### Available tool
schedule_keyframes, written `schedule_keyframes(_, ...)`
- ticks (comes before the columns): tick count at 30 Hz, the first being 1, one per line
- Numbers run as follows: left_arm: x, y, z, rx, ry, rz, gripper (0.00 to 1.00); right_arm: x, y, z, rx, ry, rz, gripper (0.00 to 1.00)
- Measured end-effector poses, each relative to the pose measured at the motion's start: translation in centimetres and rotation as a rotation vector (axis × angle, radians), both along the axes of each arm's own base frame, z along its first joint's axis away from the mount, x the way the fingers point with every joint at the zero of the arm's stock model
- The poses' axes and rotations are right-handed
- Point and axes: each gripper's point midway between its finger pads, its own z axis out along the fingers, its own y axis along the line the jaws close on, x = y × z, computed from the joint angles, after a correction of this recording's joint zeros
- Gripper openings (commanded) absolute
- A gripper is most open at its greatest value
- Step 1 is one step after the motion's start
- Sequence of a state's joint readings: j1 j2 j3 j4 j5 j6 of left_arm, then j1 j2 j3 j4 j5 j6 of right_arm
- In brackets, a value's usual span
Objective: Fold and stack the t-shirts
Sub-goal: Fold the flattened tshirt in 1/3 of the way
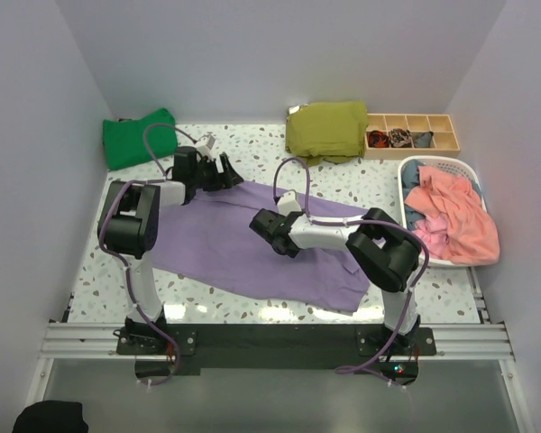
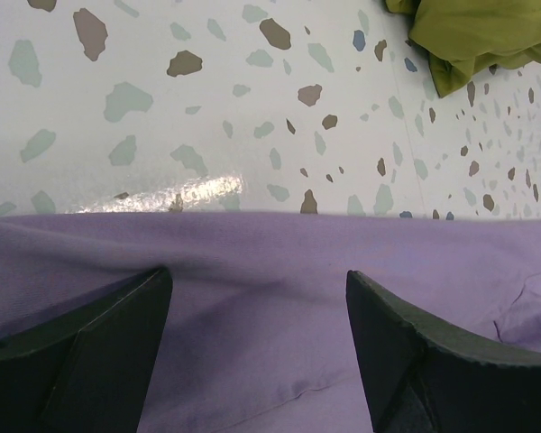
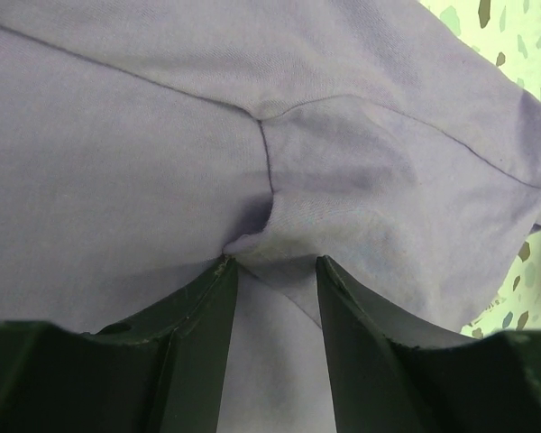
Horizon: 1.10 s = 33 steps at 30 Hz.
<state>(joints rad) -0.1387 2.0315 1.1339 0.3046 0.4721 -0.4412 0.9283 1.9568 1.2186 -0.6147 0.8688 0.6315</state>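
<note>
Two robot arms work over a lavender t-shirt (image 1: pixel 252 257) spread across a speckled terrazzo table (image 1: pixel 104 289). The left gripper (image 2: pixel 259 275) hangs with its black fingers (image 2: pixel 81 352) spread wide, nothing between them. The shirt's far hem lies directly beneath and just ahead of the tips, with bare tabletop beyond it. The right gripper (image 3: pixel 275 262) sits low on the middle of the same shirt, its jaws half drawn together and not yet pinching a small pucker of lavender cloth at the tips, where several seams meet. The cloth stretches away ahead of it and to both sides. Far ahead and to the right of the left gripper lies a rumpled olive-green garment (image 1: pixel 326 129), and ahead and to its left a bright green t-shirt (image 1: pixel 140 137) sits bunched in the table's far corner. To the right of the right gripper stands a white laundry basket (image 1: pixel 451 163) holding a pink garment (image 1: pixel 455 216). A wooden divided tray (image 1: pixel 413 118) stands beyond the basket.
</note>
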Motion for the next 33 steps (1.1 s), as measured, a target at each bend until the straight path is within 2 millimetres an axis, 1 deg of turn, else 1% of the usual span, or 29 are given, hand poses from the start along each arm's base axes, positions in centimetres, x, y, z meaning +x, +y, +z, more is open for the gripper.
schedule_keyframes(9,0.1,0.0,0.0,0.007,-0.007,-0.005,0.84,0.4,0.9,-0.1,0.031,0.003,0.021,0.44)
schedule_keyframes(13,0.1,0.1,0.0,0.01,-0.01,-0.007,0.84,0.5,1.1,0.0,0.041,0.0,0.024,0.41)
schedule_keyframes(18,0.3,0.1,-0.1,0.01,-0.011,-0.006,0.84,0.5,1.7,-0.1,0.065,0.006,0.032,0.41)
schedule_keyframes(23,0.4,0.0,-0.1,0.009,-0.012,-0.007,0.84,0.5,1.9,-0.1,0.072,0.004,0.035,0.41)
schedule_keyframes(26,0.5,0.0,-0.1,0.009,-0.013,-0.007,0.84,0.5,1.9,-0.1,0.069,0.001,0.034,0.39)
schedule_keyframes(30,0.5,0.0,-0.1,0.009,-0.013,-0.006,0.84,1.1,2.1,-0.2,0.047,-0.023,0.026,0.33)
schedule_keyframes(33,0.5,0.0,-0.1,0.01,-0.013,-0.007,0.84,1.4,1.9,-0.2,0.023,-0.048,0.016,0.31)
